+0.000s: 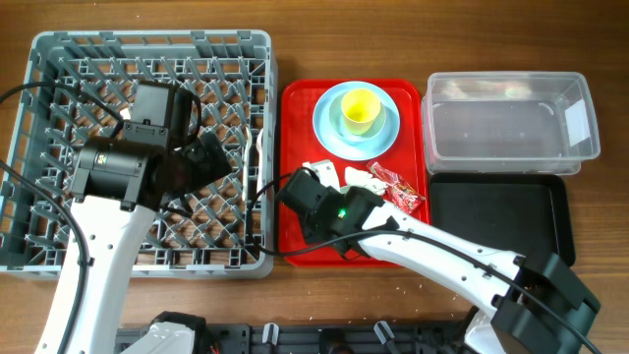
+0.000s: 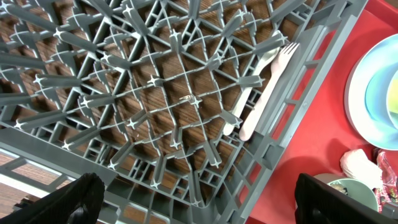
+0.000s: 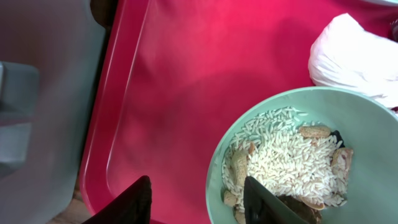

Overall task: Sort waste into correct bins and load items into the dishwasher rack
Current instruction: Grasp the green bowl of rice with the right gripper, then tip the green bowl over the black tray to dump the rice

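The grey dishwasher rack (image 1: 59,59) fills the left side. A white plastic fork (image 2: 273,78) and spoon (image 2: 245,102) lie inside it by its right wall. My left gripper (image 2: 208,202) is open and empty above the rack's right part (image 1: 211,157). On the red tray, the pale green bowl (image 3: 373,199) holds white grains with brown bits (image 3: 286,155). My right gripper (image 3: 196,202) is open, one finger inside the bowl and one outside its rim. The white paper wad (image 3: 351,56) lies beside the bowl. The red wrapper (image 1: 398,187) lies further right.
The red tray (image 1: 295,108) also carries a light blue plate (image 1: 329,128) with a light blue bowl (image 1: 385,123) and yellow cup (image 1: 360,110) stacked on it. The clear tub (image 1: 511,128) stands at the back right and the black tray (image 1: 496,221) in front of it.
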`<state>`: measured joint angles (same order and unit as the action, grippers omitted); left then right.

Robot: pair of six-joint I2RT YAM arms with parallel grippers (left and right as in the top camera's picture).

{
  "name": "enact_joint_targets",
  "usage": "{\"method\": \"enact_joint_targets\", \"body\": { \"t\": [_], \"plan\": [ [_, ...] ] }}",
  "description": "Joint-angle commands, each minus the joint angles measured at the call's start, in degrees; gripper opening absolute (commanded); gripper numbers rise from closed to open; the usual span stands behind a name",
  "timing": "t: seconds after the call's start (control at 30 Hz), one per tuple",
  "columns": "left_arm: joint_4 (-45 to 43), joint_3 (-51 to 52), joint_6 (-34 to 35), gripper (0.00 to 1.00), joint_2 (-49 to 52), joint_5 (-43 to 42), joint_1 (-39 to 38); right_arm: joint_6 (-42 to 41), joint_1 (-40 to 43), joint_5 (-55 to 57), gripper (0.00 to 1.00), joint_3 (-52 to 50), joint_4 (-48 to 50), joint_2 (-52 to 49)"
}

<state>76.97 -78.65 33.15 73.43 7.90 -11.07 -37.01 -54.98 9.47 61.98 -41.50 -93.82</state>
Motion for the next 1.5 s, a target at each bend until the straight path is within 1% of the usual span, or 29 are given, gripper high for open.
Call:
{"method": "enact_joint_targets", "body": {
  "t": [0.0, 0.07, 0.17, 0.23, 0.37, 0.4, 0.53, 0.57, 0.6, 0.67, 0.73, 0.77, 0.83, 0.9, 1.0, 1.1, 1.13, 1.2, 1.23, 1.3, 1.4, 1.47],
  "plan": [
    [0.0, 0.0, 0.15, 1.0, 0.24, 1.18, 0.37, 0.81, -0.09, 1.2, 0.41, -0.7, 0.46, -0.59],
    [0.0, 0.0, 0.15, 1.0, 0.24, 1.18, 0.37, -1.05, -0.09, 1.2, 0.41, -3.58, 2.82, -0.59],
    [0.02, 0.0, 0.15, 1.0, 0.24, 1.18, 0.37, -1.11, -0.09, 1.18, 0.41, -7.56, 7.5, -0.59],
    [0.0, 0.0, 0.13, 1.0, 0.24, 1.18, 0.37, -0.44, -0.09, 1.2, 0.4, -8.02, 8.02, -0.59],
    [0.0, 0.0, 0.15, 1.0, 0.24, 1.18, 0.37, 0.02, -0.09, 1.2, 0.34, -8.09, 7.43, -0.59],
    [0.0, 0.0, 0.15, 1.0, 0.24, 1.18, 0.37, 0.02, -0.09, 1.22, 0.3, -8.09, 7.39, -0.59],
    [0.0, 0.0, 0.15, 1.0, 0.24, 1.18, 0.37, 0.0, -0.09, 1.2, 0.2, -8.11, 7.41, -0.59],
    [0.0, 0.0, 0.13, 1.0, 0.24, 1.18, 0.37, -0.02, -0.09, 1.18, 0.2, -8.11, 7.43, -0.59],
    [0.02, 0.0, 0.15, 1.0, 0.24, 1.18, 0.37, 0.0, -0.09, -0.63, 0.17, -8.11, 7.34, -0.59],
    [0.02, 0.0, 0.13, 1.0, 0.24, 1.18, 0.37, -0.02, -0.09, -2.73, 0.12, -8.09, 6.16, -0.59],
    [0.02, 0.0, 0.15, 1.0, 0.24, 1.18, 0.37, 0.02, -0.09, -2.71, 0.09, -8.09, 4.61, -0.59],
    [0.0, 0.0, 0.15, 1.0, 0.24, 1.18, 0.37, 1.38, -0.09, -2.99, 0.05, -8.09, 4.37, -0.59],
    [0.0, 0.0, 0.15, 1.0, 0.24, 1.18, 0.37, 2.56, -0.07, -2.93, 0.04, -7.78, 4.74, -0.57],
    [0.02, 0.0, 0.15, 1.0, 0.24, 1.18, 0.37, 3.08, 0.31, -2.99, 0.04, -5.42, 3.78, 0.09],
    [0.0, 0.0, 0.15, 1.0, 0.24, 1.18, 0.37, 6.82, 0.31, -2.67, 0.04, 0.46, -1.68, 3.96],
    [0.02, 0.0, 0.15, 1.0, 0.24, 1.18, 0.37, 6.88, 0.96, -0.87, 0.04, 6.08, -9.55, 9.03],
    [0.02, 0.0, 0.15, 1.0, 0.24, 1.18, 0.37, 6.88, 1.95, 0.22, 0.04, 7.56, -13.07, 11.56],
    [0.0, 0.0, 0.15, 1.0, 0.24, 1.18, 0.37, 5.4, 6.67, 2.19, 0.04, 8.28, -20.61, 18.75],
    [0.0, 0.0, 0.15, 1.0, 0.24, 1.18, 0.37, 4.48, 10.75, 4.28, 0.04, 8.26, -25.16, 22.05],
    [0.0, 0.0, 0.15, 1.0, 0.24, 1.18, 0.37, 1.88, 18.75, 8.52, 0.04, 7.96, -30.53, 25.64],
    [0.02, 0.0, 0.15, 1.0, 0.24, 1.18, 0.37, 2.14, 30.58, 7.67, 0.04, 6.21, -30.8, 27.76],
    [0.0, 0.0, 0.15, 1.0, 0.24, 1.18, 0.37, 4.2, 38.71, 3.78, 0.04, 4.52, -29.38, 27.82]
  ]
}}
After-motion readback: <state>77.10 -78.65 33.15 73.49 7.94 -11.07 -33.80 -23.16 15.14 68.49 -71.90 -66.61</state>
